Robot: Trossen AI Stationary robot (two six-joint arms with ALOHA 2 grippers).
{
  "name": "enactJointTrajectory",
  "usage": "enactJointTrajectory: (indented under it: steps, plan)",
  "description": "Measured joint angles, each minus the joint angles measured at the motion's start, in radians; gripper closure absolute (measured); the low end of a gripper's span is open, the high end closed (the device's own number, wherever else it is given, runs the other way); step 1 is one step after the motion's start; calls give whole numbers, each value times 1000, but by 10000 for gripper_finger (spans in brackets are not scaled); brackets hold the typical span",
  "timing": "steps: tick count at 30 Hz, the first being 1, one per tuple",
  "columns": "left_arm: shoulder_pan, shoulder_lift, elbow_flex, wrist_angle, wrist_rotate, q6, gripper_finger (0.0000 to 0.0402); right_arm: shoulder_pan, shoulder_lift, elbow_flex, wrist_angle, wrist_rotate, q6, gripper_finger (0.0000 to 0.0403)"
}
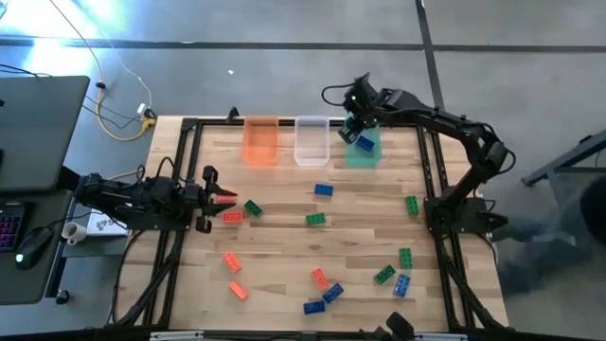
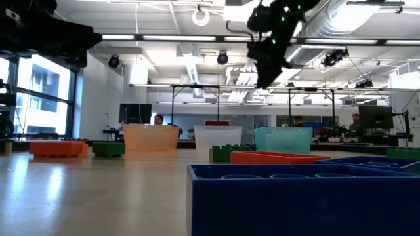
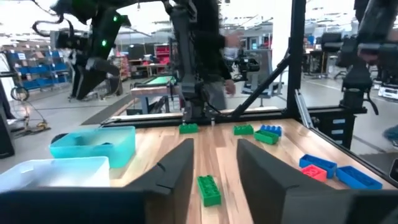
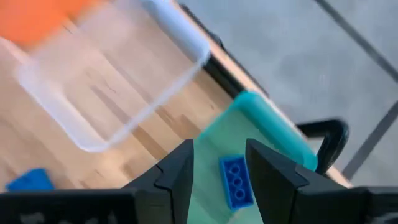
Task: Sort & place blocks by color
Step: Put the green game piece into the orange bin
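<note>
Right gripper [image 4: 219, 171] part open over green tub [image 1: 364, 152] at table's far edge, blue block [image 4: 236, 181] loose beneath. Wrong colour bin risk; could bounce off rim. Left gripper [image 1: 210, 197] open near left edge

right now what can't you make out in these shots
- Left gripper in the high view: too small to tell how far open.
- Tub contents in the low view: a big blue block blocks the foreground.
</note>
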Motion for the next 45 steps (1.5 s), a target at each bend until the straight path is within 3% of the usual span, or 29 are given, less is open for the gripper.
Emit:
enactJointTrajectory:
  steps: [8,13,19,33,45]
  plan:
    - [0,0,12,100,7,124,220,60,-2,216,-58,4,-28,267]
    - [0,14,51,133,19,279,190,80,-2,322,-83,5,-30,267]
    - [0,99,142,135,18,387,175,89,-3,398,-85,-7,-38,267]
    - [49,598,519,-382,-97,347,176,88,-2,408,-86,-40,-27,267]
    - [120,884,700,-675,-49,335,177,104,-2,408,-86,-67,-28,267]
